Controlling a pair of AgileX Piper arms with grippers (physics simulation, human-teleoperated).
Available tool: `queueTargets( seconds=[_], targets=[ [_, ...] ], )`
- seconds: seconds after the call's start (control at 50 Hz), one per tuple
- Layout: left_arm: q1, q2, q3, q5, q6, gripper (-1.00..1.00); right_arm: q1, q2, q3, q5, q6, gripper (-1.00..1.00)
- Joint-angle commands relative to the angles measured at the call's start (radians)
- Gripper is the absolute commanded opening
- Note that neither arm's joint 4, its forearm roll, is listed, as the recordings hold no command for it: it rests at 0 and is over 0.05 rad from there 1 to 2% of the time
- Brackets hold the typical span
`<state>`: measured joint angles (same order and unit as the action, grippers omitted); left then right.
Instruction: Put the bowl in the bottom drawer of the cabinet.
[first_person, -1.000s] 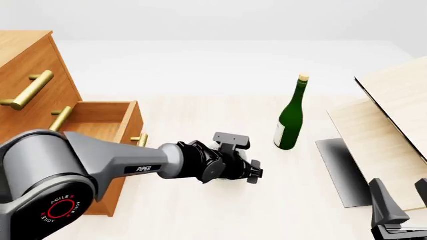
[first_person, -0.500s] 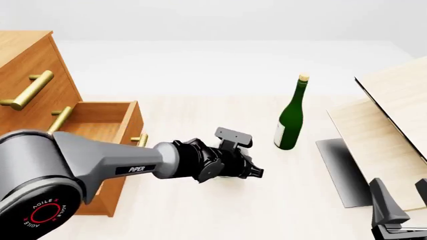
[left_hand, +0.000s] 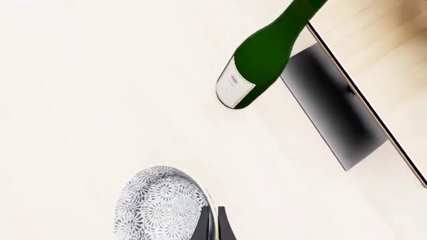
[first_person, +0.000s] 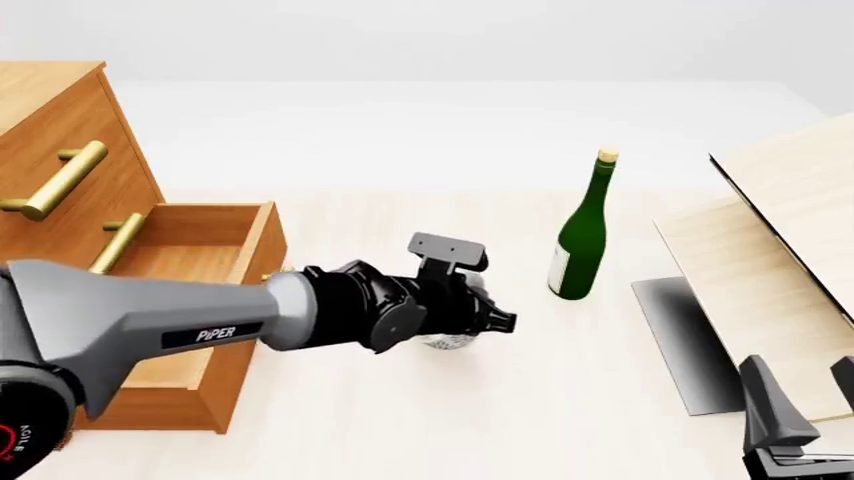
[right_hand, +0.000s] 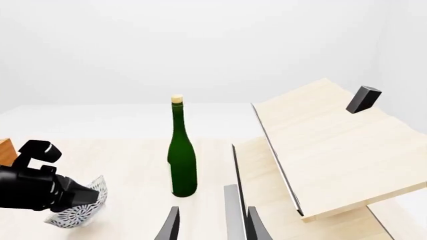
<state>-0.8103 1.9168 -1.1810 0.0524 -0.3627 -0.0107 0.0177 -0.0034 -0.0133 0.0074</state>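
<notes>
Gripping the rim of the round, grey-patterned bowl (right_hand: 79, 206), apparently tilted, is the left gripper (first_person: 489, 318).

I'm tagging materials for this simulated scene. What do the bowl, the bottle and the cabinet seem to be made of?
The bowl looks like glazed ceramic: white with a fine grey pattern. The bottle looks like glossy dark green glass with a cork-coloured top. The cabinet looks like orange-brown wood with visible grain and brass-coloured bar handles.

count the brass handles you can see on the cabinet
3 in the front view: a long top handle, a middle handle above the open bottom drawer, and a sliver of that drawer's handle behind the left arm; others may be off-frame.
</notes>
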Motion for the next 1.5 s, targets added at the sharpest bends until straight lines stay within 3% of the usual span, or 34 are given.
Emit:
queueTargets(
  seconds=[0.02,0.56,0.9,1.5],
  targets=[
    [0.027,-0.081,0.026,-0.005,0.041,-1.0,0.0,0.0,-0.001,0.001,0.0,1.0],
    [0.058,-0.243,0.062,0.016,0.085,-1.0,-0.001,-0.008,0.0,0.007,0.0,1.0],
    [0.102,-0.384,0.153,-0.012,0.098,-1.0,-0.001,-0.009,0.001,0.008,0.0,1.0],
    [0.256,-0.593,0.248,0.047,0.157,-1.0,-0.001,-0.009,0.001,0.008,0.0,1.0]
  ],
)
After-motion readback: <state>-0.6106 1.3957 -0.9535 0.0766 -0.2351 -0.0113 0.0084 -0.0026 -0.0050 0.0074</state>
